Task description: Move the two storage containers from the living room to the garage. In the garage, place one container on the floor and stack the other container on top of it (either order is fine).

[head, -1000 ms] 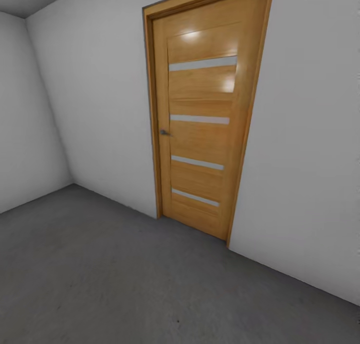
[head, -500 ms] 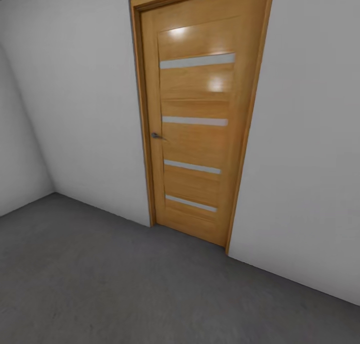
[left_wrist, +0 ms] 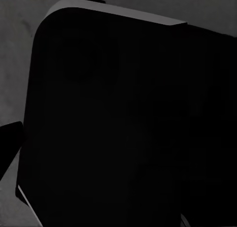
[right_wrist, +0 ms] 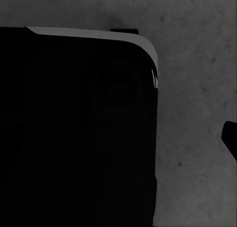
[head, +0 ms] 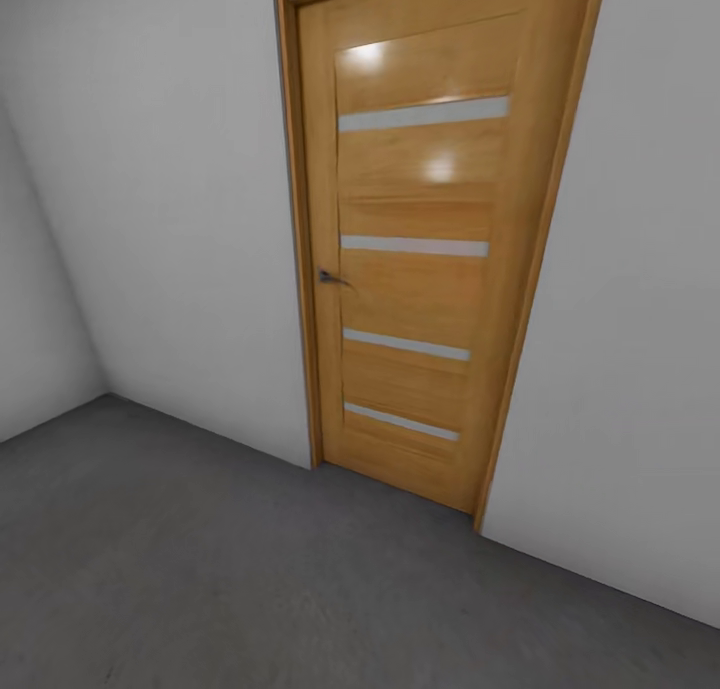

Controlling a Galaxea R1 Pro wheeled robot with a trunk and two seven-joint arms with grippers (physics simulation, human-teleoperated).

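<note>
- The floor is dark grey, matte, mottled concrete; in the head view it fills the lower part of the frame and meets the walls along a slanted line from the left edge down to the lower right.
- This is the garage, a bare room with plain white walls; a corner between two walls shows at the far left of the frame.
- A narrow wooden door stands shut in the wall, centre to upper right of the frame, with four pale horizontal strips across it, a light wood frame and a small dark metal handle on its left edge.
- In the left wrist view a large black rounded robot part covers most of the frame, with grey concrete at the upper left and left edges.
- In the right wrist view a similar black rounded shape covers the left and centre, with concrete to the right.
- Whether either gripper is spread or pressed together cannot be told from these views.
</note>
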